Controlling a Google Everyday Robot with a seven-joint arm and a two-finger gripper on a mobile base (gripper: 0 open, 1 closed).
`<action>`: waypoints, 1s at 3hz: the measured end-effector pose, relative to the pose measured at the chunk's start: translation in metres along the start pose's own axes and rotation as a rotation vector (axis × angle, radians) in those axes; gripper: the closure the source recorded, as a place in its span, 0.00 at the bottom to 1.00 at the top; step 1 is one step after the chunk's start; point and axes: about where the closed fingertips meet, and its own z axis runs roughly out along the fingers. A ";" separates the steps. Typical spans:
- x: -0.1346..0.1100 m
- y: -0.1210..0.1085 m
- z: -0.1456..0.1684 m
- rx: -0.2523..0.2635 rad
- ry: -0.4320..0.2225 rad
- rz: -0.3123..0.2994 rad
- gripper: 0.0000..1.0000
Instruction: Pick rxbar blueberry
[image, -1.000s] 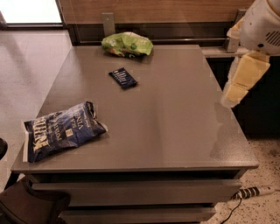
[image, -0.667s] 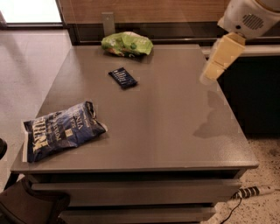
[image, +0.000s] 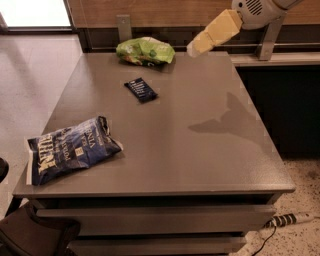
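Camera view: gripper (image: 194, 48) above table (image: 200, 155), far-right

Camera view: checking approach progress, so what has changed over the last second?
The cream-coloured gripper swung left toward the far edge of the grey table, nearing the green chip bag; nothing grasped. The small dark navy snack bar, large blue chip bag and green bag stayed put.

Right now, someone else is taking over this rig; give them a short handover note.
The gripper hovers over the far right of the table, right of the green chip bag. It does not hold the rxbar blueberry, which lies flat at far centre, in front of that bag. The blue chip bag is at the near left.
Done: nothing grasped.
Left: move left and down to the bar, grasp, lift.
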 end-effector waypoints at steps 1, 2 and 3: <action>-0.022 0.012 0.025 0.030 -0.087 0.128 0.00; -0.026 0.013 0.037 0.049 -0.119 0.208 0.00; -0.027 0.014 0.034 0.045 -0.114 0.191 0.00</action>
